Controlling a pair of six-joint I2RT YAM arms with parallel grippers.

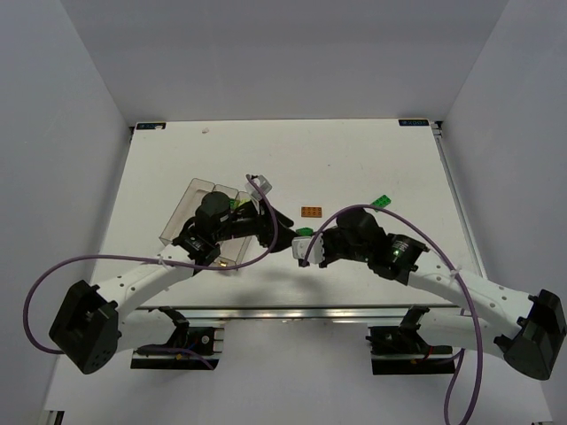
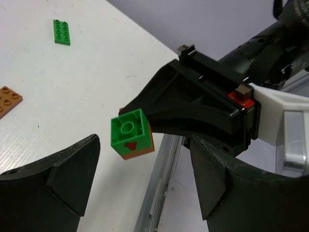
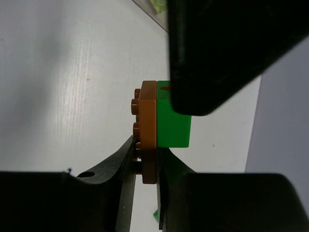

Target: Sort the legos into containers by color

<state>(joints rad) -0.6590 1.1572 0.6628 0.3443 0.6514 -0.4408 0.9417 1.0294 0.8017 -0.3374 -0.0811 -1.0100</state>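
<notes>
Containers at centre-left are holding lime legos; right tool is clamping a green-orange stack; left tool is standing apart.

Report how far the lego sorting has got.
Done: a lime piece seems to lie in the containers. In hand: the right hand is shut on an orange plate joined to a green cube; the open left hand flanks the pair, probably to split it. Left: a flat green brick and a loose orange plate lie on the table.
</notes>
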